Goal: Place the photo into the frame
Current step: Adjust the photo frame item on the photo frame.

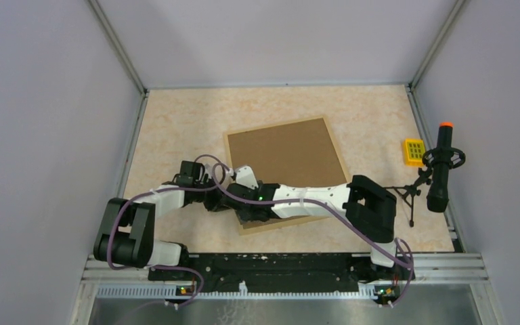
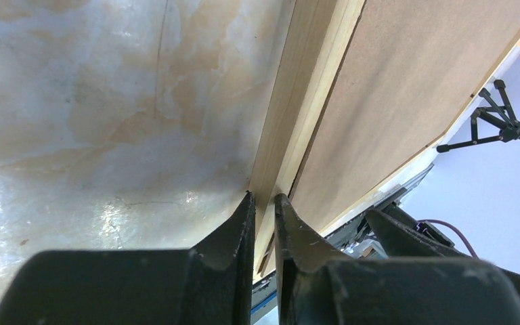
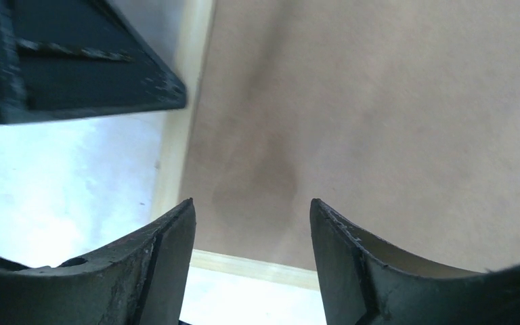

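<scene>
The frame (image 1: pixel 334 144) lies on the table with a plain brown backing board (image 1: pixel 284 152) filling it. The photo is hidden. My left gripper (image 1: pixel 232 201) is at the frame's left side near its front corner. In the left wrist view its fingers (image 2: pixel 244 217) are shut on the thin light wood moulding (image 2: pixel 305 101). My right gripper (image 1: pixel 252 211) hovers over the same corner. Seen from the right wrist, the right gripper (image 3: pixel 252 203) stands open over the backing board (image 3: pixel 379 101), with nothing between its fingers and the frame's pale edge (image 3: pixel 257 266) just below them.
A small yellow block (image 1: pixel 414 150) lies at the right of the table. Beside it a black handle with an orange tip (image 1: pixel 442 166) stands on a small tripod (image 2: pixel 497 125). Grey walls close in the table on three sides.
</scene>
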{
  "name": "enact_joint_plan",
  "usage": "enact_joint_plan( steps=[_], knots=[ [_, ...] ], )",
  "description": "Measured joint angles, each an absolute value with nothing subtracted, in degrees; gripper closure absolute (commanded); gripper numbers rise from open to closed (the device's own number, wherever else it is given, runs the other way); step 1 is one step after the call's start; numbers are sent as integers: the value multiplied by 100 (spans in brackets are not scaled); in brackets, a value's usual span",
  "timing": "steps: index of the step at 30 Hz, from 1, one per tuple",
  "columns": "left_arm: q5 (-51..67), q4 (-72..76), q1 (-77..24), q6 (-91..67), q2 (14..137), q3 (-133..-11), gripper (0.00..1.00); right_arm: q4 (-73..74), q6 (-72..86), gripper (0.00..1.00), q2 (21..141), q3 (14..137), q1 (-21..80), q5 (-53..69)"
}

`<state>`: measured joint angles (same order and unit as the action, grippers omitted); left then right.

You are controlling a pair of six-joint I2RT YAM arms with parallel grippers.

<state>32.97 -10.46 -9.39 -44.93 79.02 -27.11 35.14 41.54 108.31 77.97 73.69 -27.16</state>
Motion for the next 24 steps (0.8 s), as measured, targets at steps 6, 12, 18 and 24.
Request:
enact_joint_plan(
  steps=[6,12,18,24],
  knots=[
    [3293,-1046,-943,-4495,7902,-2714,85,3385,3977,37,11212,8315,7406,-2434],
    [3293,-1050,-943,-4495,7902,-2718,86,3675,4012,44,11507,8412,7452,-2486],
    [3293,-1057,-943,-4497,7902,-2722,87,3771,4169,44,11520,8412,7461,-2565],
    [3291,-1070,-943,-4497,7902,-2733,89,4058,4530,56,11651,8608,7522,-2764]
  ],
)
